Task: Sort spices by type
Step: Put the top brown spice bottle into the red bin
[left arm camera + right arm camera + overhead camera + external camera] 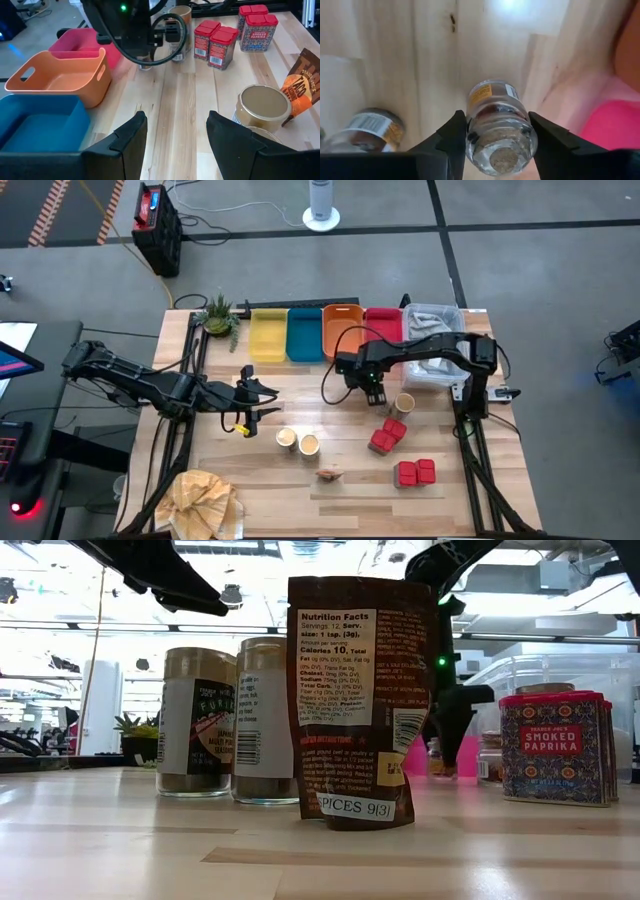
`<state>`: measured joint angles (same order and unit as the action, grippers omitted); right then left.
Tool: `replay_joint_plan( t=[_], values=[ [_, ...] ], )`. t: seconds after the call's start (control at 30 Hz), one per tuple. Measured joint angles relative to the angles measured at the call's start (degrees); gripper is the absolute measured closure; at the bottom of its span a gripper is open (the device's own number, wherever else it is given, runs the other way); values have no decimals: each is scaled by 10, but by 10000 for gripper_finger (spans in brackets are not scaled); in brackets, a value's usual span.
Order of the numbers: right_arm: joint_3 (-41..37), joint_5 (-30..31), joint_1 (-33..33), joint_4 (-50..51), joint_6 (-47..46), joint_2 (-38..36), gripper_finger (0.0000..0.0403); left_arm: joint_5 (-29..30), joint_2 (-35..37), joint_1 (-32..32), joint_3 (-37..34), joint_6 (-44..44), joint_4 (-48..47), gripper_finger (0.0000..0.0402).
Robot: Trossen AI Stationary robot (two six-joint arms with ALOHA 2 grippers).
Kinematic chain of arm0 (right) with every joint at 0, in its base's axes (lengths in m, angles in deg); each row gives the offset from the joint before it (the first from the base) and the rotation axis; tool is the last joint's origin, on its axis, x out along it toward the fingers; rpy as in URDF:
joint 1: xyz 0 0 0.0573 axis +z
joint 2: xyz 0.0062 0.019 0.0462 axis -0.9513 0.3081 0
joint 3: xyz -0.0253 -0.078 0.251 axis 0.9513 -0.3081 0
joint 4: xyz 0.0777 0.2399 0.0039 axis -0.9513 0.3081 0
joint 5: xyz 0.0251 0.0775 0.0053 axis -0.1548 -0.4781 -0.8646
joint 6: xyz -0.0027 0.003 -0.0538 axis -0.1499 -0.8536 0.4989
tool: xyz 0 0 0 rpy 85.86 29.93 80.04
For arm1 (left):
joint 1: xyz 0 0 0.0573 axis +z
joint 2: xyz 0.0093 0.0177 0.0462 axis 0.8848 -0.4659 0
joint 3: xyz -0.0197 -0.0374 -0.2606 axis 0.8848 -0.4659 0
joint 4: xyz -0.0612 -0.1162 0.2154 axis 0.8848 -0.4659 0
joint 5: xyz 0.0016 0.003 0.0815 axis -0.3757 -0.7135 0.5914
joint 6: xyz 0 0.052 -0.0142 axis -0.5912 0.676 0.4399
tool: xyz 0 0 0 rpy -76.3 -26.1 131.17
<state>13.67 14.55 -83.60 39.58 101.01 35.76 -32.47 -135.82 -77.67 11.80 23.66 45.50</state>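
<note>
My right gripper (492, 132) is down on the table just in front of the red tray (383, 323), fingers pinching a tiny cork-stoppered jar (500, 125) standing on the wood. A second small jar (367, 131) lies just beside it. Pale round tub (405, 402) at four o'clock of my right gripper, near. Red boxy packs (388, 435) farther out at five o'clock, more red packs (415, 472) beyond. Two yellowish-topped tubs (297, 442) near table centre; dark-tan packet (330, 473) at five o'clock from them. My left gripper (175, 132) hovers at nine o'clock of centre, fingers spread, nothing between them.
</note>
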Motion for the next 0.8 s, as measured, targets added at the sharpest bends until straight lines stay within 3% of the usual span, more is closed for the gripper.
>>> replay_joint_plan(
  t=[0.13, 0.27, 0.5, 0.8],
  values=[
    [36, 0, 8, 48, 7, 1, 205, 0, 0, 0, 0, 1, 0, 205],
    [119, 7, 7, 122, -3, 0, 205, 4, 0, 0, 0, 3, 0, 205],
    [218, 108, -58, 201, -1, -1, 205, 6, 0, 0, 0, 3, 1, 205],
    [224, 153, -175, 149, 19, 0, 205, 6, 0, 1, 0, 10, 0, 205]
  ],
)
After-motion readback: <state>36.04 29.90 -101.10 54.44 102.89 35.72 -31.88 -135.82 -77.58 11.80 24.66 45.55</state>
